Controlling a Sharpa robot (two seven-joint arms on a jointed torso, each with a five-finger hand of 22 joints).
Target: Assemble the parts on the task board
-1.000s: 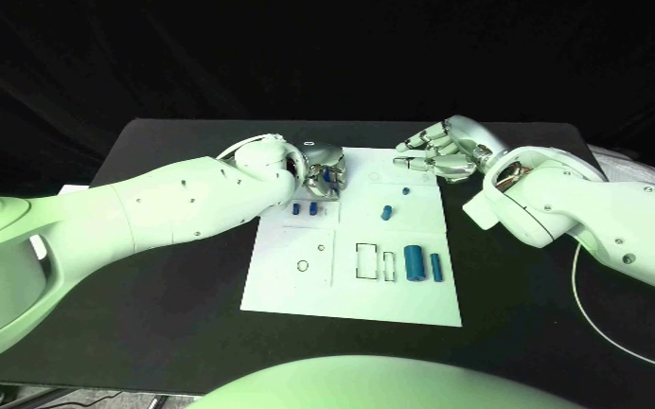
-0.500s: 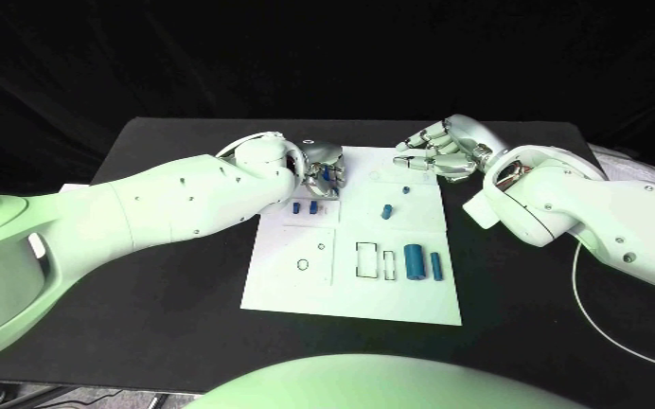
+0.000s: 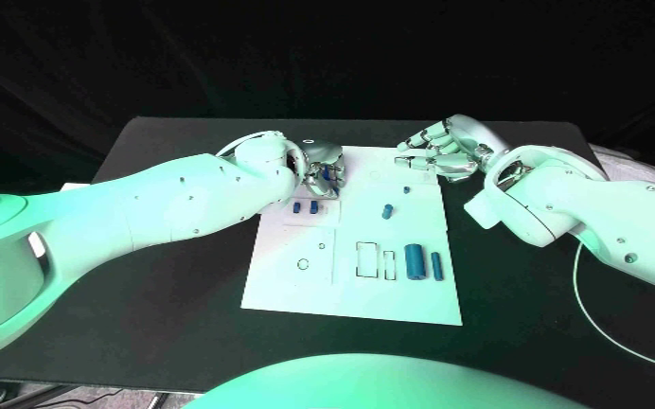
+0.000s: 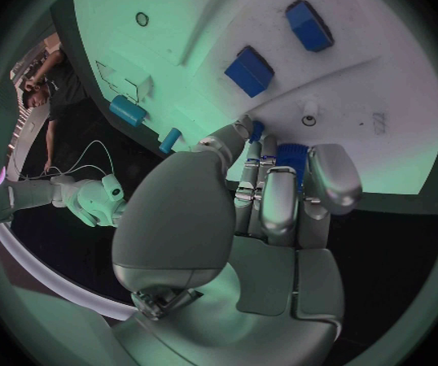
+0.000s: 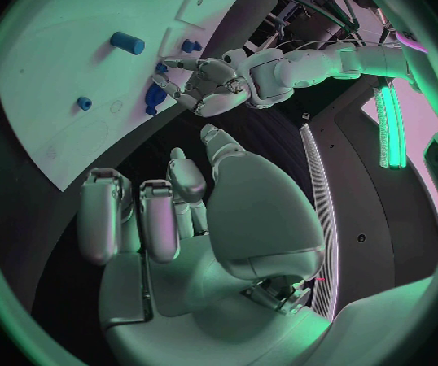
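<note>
Left robot hand (image 4: 270, 195) grips a blue part (image 4: 291, 156).

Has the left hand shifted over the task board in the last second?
No. In the head view the left hand sits at the same spot by the far-left part of the task board, just beyond the two blue parts.

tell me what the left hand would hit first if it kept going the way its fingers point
Probably the task board itself: the left hand, holding a blue part, points at bare white surface close ahead, short of two blue blocks. Depth is unclear.
</note>
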